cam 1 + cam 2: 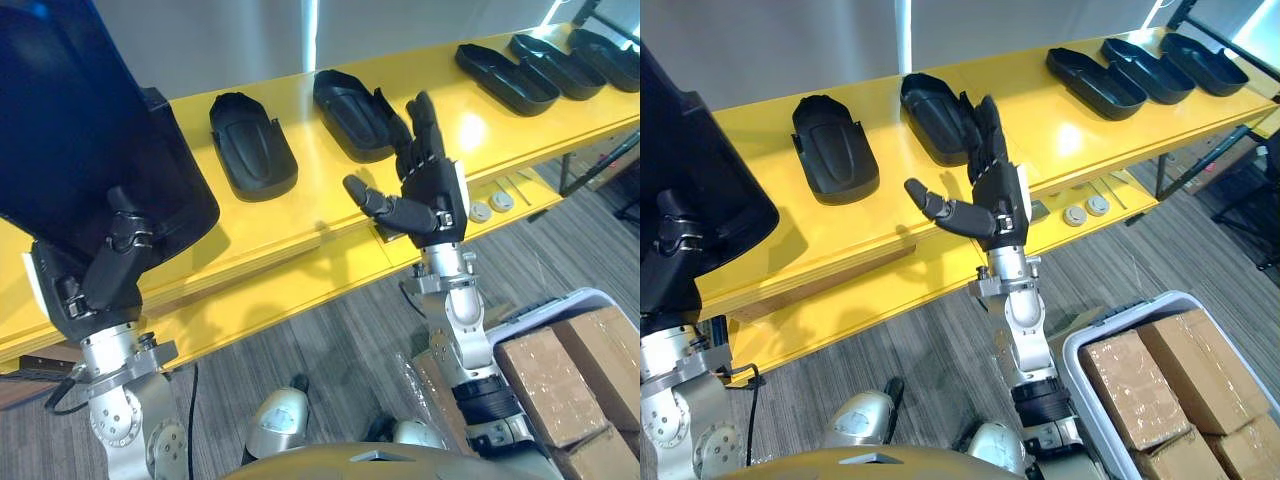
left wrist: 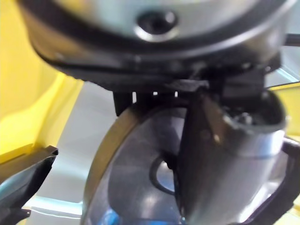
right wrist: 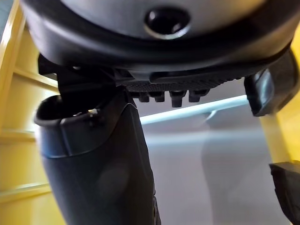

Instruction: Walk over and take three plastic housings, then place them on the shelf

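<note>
My left hand (image 1: 108, 268) is shut on the lower edge of a large black plastic housing (image 1: 90, 130), held up at the left, over the yellow shelf's (image 1: 330, 190) left end. Two more black housings lie on the shelf, one left of centre (image 1: 252, 148) and one at the middle (image 1: 348, 108). My right hand (image 1: 430, 195) is open above the shelf's front edge, fingers straight and thumb spread, just in front of the middle housing (image 1: 935, 118) and holding nothing. Three further housings (image 1: 505, 75) lie side by side at the shelf's far right.
A lower yellow ledge (image 1: 300, 275) runs under the shelf, with two small round silver discs (image 1: 490, 208) on it. A white bin of cardboard boxes (image 1: 565, 385) stands on the floor at the lower right. Grey carpet lies in front of the shelf.
</note>
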Motion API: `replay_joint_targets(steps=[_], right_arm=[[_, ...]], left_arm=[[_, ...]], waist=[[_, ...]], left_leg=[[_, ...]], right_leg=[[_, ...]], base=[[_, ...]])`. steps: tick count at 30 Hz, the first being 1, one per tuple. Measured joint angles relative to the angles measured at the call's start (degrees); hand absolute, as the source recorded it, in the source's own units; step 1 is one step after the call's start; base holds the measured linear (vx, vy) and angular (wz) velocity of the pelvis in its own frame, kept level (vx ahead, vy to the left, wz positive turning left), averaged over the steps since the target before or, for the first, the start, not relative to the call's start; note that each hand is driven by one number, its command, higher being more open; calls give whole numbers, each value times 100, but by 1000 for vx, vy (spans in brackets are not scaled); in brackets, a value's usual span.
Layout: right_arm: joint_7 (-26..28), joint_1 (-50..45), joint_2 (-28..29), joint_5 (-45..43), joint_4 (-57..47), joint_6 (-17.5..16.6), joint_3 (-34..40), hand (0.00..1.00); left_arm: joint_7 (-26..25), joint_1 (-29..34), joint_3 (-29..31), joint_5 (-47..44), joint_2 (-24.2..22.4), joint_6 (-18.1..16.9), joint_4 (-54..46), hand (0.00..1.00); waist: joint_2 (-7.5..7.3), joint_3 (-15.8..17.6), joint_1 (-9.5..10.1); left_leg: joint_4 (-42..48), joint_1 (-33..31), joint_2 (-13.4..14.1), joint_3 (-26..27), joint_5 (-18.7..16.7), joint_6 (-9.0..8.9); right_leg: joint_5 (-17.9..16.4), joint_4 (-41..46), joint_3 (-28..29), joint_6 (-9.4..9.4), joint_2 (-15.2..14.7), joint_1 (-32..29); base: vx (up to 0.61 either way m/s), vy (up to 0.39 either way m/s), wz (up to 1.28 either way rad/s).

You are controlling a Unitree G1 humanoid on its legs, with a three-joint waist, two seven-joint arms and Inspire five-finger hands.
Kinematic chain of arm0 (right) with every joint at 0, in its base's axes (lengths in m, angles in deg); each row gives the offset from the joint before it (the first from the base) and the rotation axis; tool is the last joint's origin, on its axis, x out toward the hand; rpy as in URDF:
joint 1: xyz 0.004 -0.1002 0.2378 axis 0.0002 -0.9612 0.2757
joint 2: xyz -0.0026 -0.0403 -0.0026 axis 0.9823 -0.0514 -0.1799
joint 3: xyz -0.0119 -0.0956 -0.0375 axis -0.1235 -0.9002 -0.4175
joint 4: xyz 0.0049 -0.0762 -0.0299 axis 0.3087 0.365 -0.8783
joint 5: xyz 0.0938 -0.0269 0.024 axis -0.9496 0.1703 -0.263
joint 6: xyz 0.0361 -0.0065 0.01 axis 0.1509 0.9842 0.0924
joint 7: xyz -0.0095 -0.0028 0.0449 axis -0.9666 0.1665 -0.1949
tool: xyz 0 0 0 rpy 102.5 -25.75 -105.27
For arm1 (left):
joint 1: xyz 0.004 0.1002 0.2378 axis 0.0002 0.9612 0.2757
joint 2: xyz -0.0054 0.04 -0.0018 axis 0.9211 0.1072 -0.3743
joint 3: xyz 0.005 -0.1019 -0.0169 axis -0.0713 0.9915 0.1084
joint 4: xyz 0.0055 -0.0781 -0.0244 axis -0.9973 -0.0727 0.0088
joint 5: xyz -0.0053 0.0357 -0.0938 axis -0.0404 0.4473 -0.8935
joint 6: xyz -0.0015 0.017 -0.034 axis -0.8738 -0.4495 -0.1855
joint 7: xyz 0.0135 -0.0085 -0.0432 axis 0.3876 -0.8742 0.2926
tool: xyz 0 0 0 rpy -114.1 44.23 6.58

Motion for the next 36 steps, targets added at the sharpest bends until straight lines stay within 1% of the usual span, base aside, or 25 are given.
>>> replay_joint_targets(steps=[1, 2, 3, 4, 5, 6, 7, 9, 11, 12, 14, 19, 23, 24, 26, 27, 28, 29, 30, 31, 32, 33, 34, 35, 36], right_arm=[[10, 0, -48, 3, -22, -1, 57, 100], [82, -9, -153, -10, -85, 5, 194, 100], [130, -34, -233, -55, -188, 11, 262, 100], [239, -41, -383, -156, -424, 14, 378, 100], [426, 10, -544, -381, -619, 2, 494, 100], [497, 35, -591, -459, -630, 6, 516, 100], [744, 153, -815, -990, -725, 7, 605, 100], [879, 251, -821, -1250, -835, 43, 701, 100], [981, 135, -776, -1299, -1177, 89, 872, 100], [999, 83, -775, -1295, -1246, 114, 899, 100], [1131, -205, -662, -1278, -1393, 136, 894, 100], [1487, -663, -265, -1433, -1407, 179, 880, 100], [1521, -888, -198, -1539, -1412, 200, 677, 100], [1530, -950, -170, -1667, -1408, 280, 607, 100], [1530, -950, -166, -1670, -1408, 287, 622, 100], [1511, -930, -158, -1701, -1398, 307, 670, 100], [1494, -921, -155, -1703, -1393, 308, 670, 100], [1447, -884, -117, -1707, -1311, 312, 620, 100], [1428, -864, -116, -1740, -1245, 305, 561, 100], [1426, -782, -133, -1900, -1096, 284, 393, 100], [1434, -708, -139, -2068, -1003, 265, 242, 100], [1435, -712, -120, -2126, -999, 248, 202, 100], [1424, -720, 40, -2099, -932, 120, 182, 100], [1294, -734, 161, -2064, -815, 102, 117, 100], [1212, -751, 180, -2056, -752, 102, 35, 100]], left_arm=[[17, -80, -39, 2, 2, 3, 107, 0], [54, -199, -89, -1, 9, 7, 298, 0], [86, -245, -108, -1, 12, 9, 383, 0], [147, -279, -98, -2, 45, 44, 466, 0], [195, -307, -73, 7, 54, 45, 565, 0], [211, -288, -76, 8, 20, 67, 589, 0], [285, -193, -48, 5, 13, 129, 563, 0], [326, -167, -27, -10, 9, 132, 474, 0], [411, -166, -153, -24, -2, 134, 362, 0], [432, -179, -204, -17, -2, 138, 363, 0], [424, -179, -448, -6, -2, 145, 364, 0], [315, -54, -657, 18, 6, 226, 363, 0], [259, 194, -666, 17, 3, 279, 361, 0], [227, 196, -723, 11, 1, 283, 361, 0], [227, 157, -800, 14, 0, 283, 365, 0], [272, 77, -968, 26, 3, 279, 387, 0], [279, 68, -987, 26, 8, 276, 394, 0], [297, 68, -1039, 38, 7, 271, 438, 0], [287, 70, -1054, 41, 4, 268, 464, 0], [230, 72, -1051, 54, 1, 221, 493, 0], [152, 72, -1048, 57, -19, 129, 509, 0], [150, 62, -1042, 58, -17, 96, 511, 0], [243, -62, -984, 38, 67, 40, 532, 0], [331, -94, -966, 38, 138, 17, 526, 0], [380, -101, -947, 21, 162, 15, 525, 0]], waist=[[8, 3, -38], [-12, -8, -156], [-35, -17, -207], [-187, -69, -255], [-275, -120, -207], [-200, -142, -177], [62, -306, -248], [127, -350, -173], [149, -364, -299], [148, -365, -320], [68, -417, -299], [-103, -530, -313], [-90, -541, -341], [-89, -543, -408], [-69, -545, -530], [30, -472, -618], [32, -443, -616], [43, -396, -628], [70, -395, -622], [145, -396, -610], [320, -463, -610], [372, -499, -626], [303, -474, -648], [181, -425, -640], [151, -422, -619]], left_leg=[[-47, 44, -8, -149, 16, -24], [-98, 92, -30, -439, 81, -137], [-103, 106, -71, -607, 71, -175], [-101, 114, -219, -811, 17, -281], [-62, 150, -279, -831, -135, -452], [-7, 136, -174, -779, -174, -475], [187, 3, 279, -39, -298, -563], [145, 42, 505, 360, -280, -591], [138, -14, 765, 1497, -186, -508], [105, -5, 789, 1683, -132, -518], [-180, 92, 698, 1721, 39, -553], [-580, 253, 525, 1627, 254, -523], [-587, 164, 424, 1479, 269, -513], [-577, 58, 516, 1675, 185, -458], [-306, -166, 686, 2118, 128, -467], [554, -655, 984, 2321, 61, -482], [692, -707, 1035, 2321, 62, -482], [1138, -845, 1233, 2253, 89, -528], [1253, -832, 1318, 2145, 118, -564], [1379, -728, 1421, 1920, 237, -610], [1360, -554, 1328, 1692, 87, -969], [1332, -501, 1221, 1750, -237, -1040], [1341, -459, 935, 1910, -543, -1011], [1429, -499, 687, 1978, -646, -849], [1540, -579, 617, 2012, -748, -778]], right_leg=[[29, -35, 252, 46, 57, -66], [82, -207, 717, 126, 187, -91], [124, -358, 911, 180, 230, -63], [409, -691, 1103, 126, 170, 54], [946, -767, 947, 230, 22, 231], [992, -791, 853, 219, 82, 295], [992, -1220, 409, 99, 384, 723], [1010, -1436, 289, 36, 539, 906], [966, -1546, -84, -45, 551, 1096], [961, -1558, -146, -53, 538, 1126], [961, -1627, -194, -52, 480, 1164], [981, -1765, -289, -18, 367, 1283], [999, -1794, -429, 14, 337, 1331], [1020, -1787, -603, 42, 233, 1330], [1020, -1750, -748, 46, 140, 1327], [970, -1541, -926, 107, -72, 1320], [955, -1484, -927, 130, -137, 1322], [882, -1227, -891, 259, -426, 1319], [856, -1097, -847, 330, -566, 1318], [805, -881, -667, 590, -815, 1298], [763, -751, -441, 860, -1024, 1240], [785, -749, -341, 907, -1131, 1211], [859, -857, -135, 1006, -1446, 1241], [941, -1100, 71, 759, -1549, 1282], [1038, -1201, 81, 503, -1575, 1309]], base=[[220, -196, 134], [180, -202, 123], [218, -302, 158], [212, -384, 136], [207, -373, 106], [214, -392, 105], [156, -260, 66], [146, -235, 54], [109, -139, 68], [72, -46, 48], [60, 6, 25], [26, 34, 18], [-32, 29, 27], [-30, 45, 59], [-40, 139, 85], [-44, 188, 76], [-52, 259, 55], [-28, 189, 2], [-32, 369, -21], [-6, 595, -48], [-11, 655, -48], [-19, 705, -21], [-75, 520, 6], [-86, 466, 14], [-113, 384, 2]])
